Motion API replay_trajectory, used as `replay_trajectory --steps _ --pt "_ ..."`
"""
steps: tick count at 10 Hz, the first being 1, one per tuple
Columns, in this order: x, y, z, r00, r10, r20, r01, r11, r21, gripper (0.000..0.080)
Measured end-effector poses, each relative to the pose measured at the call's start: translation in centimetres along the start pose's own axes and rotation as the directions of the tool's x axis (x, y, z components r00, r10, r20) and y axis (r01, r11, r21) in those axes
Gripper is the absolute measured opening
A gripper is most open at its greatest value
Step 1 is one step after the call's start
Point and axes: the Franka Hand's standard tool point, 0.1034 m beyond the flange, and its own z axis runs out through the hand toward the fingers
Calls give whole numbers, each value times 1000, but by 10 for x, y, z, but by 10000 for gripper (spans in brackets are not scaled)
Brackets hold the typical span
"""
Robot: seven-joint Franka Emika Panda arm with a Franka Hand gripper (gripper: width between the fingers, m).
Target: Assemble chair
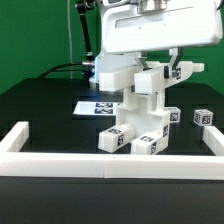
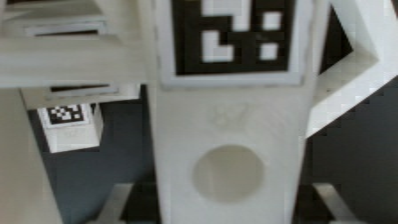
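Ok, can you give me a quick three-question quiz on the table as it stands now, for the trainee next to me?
1. True or false: the gripper hangs wide open, clear of the chair.
2. Where does the marker board lie? A) on the table, to the exterior view's left of the chair; B) on top of the chair; C) outside the border rail.
3. Besides its tag, what feature shows on the near white part in the wrist view?

Key: 1 false, it is shut on the chair; 2 A; 3 an oval hole.
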Motion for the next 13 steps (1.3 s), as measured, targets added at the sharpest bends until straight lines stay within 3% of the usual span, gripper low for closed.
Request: replay_trajectory --steps 13 --pt "-2 -3 -6 997 73 -5 -73 997 14 291"
